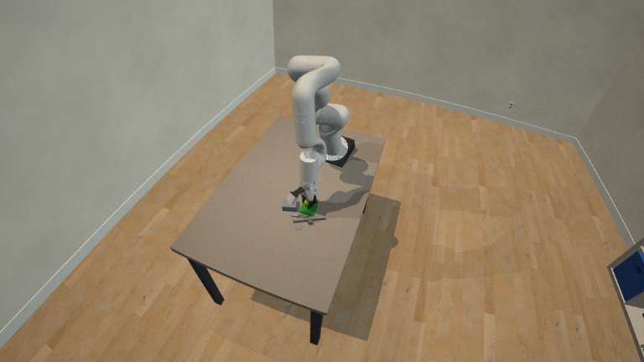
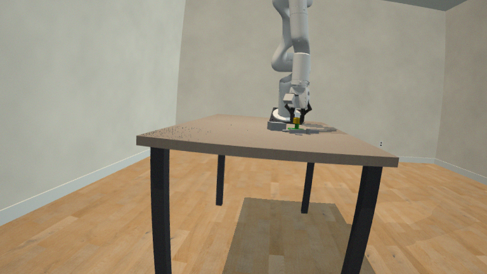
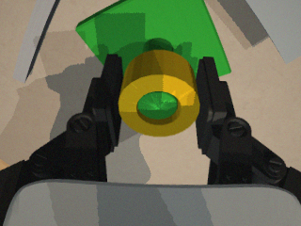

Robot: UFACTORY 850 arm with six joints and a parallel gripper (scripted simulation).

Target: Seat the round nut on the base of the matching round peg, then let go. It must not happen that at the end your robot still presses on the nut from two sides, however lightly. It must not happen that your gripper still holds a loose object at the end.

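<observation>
My gripper (image 3: 159,75) is shut on the yellow round nut (image 3: 160,93), with one black finger on each side of it. The green round peg (image 3: 158,104) shows through the nut's hole, so the nut is partly over the peg. The peg stands on a flat green base (image 3: 153,22) on the table. In the exterior view the nut (image 2: 296,120) hangs a little above the green base (image 2: 296,127), with the gripper (image 2: 297,115) pointing straight down. In the top view the nut (image 1: 307,203) and the green base (image 1: 307,209) sit under the wrist.
Several grey flat pieces (image 1: 303,219) lie on the table in front of the base, and a grey block (image 1: 288,204) lies to its left. Grey strips (image 3: 258,0) surround the base in the wrist view. The arm's mount (image 1: 340,149) stands near the table's far edge.
</observation>
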